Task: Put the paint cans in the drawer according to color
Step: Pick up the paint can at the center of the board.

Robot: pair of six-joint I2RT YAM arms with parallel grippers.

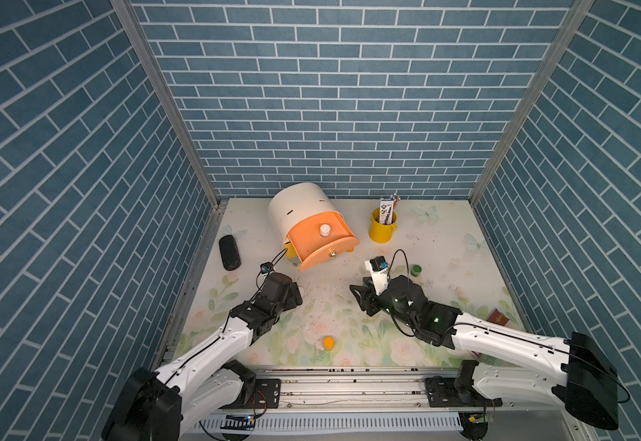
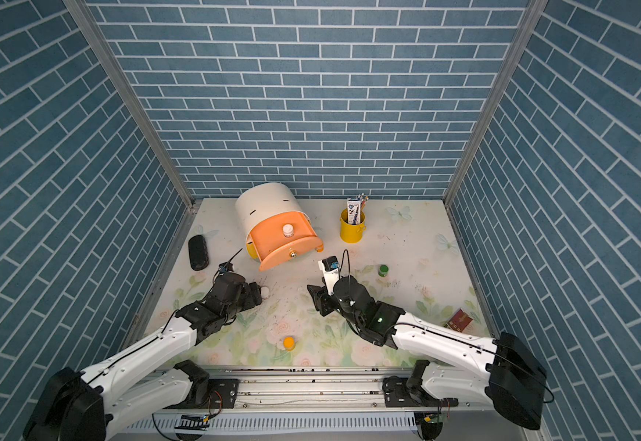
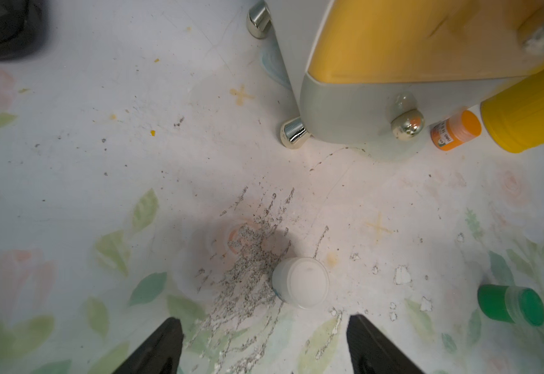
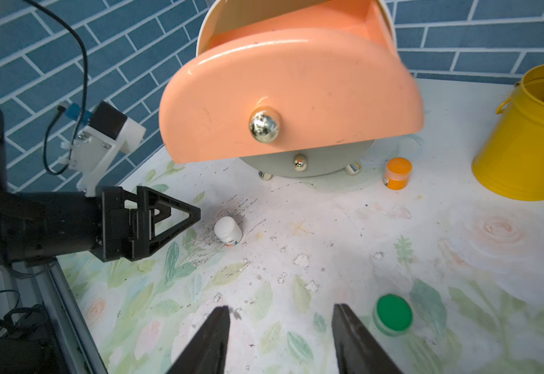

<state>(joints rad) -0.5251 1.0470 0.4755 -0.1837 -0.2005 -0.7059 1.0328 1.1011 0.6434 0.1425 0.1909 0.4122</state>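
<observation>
1. Cabinet. The drawer (image 1: 300,206) unit stands ahead of both my hands, nearer my left. Its peach top drawer (image 1: 303,244) is pulled out, and one white-lidded paint can (image 1: 324,230) stands inside it. The yellow and grey fronts below are closed.

2. Bucket. The yellow bucket (image 1: 382,231) stands well ahead of my right hand. The carton (image 1: 386,210) inside it carries print too small to read.

3. Hands. My left hand (image 3: 264,320) is low over the surface (image 1: 445,236) with its fingers apart and nothing held. My right hand (image 4: 282,309) is also apart and empty.

4. Cans on the surface.
- A second white-lidded can (image 3: 301,281) stands just beyond my left fingertips, not yet between them.
- A green-lidded can (image 4: 393,315) stands just beside my right hand.
- An orange-lidded can (image 4: 397,173) stands by the cabinet's foot, far ahead of my right hand.
- Another orange-lidded can (image 1: 328,343) lies behind both hands.

5. Step in hand. I judge this to be the approach to the white-lidded can on the surface. The next move calls for advancing my left hand until the can sits between the fingers. I then close, lift and carry it to the peach drawer beside its match.

6. Writing. The can labels carry small text that I cannot read.
</observation>
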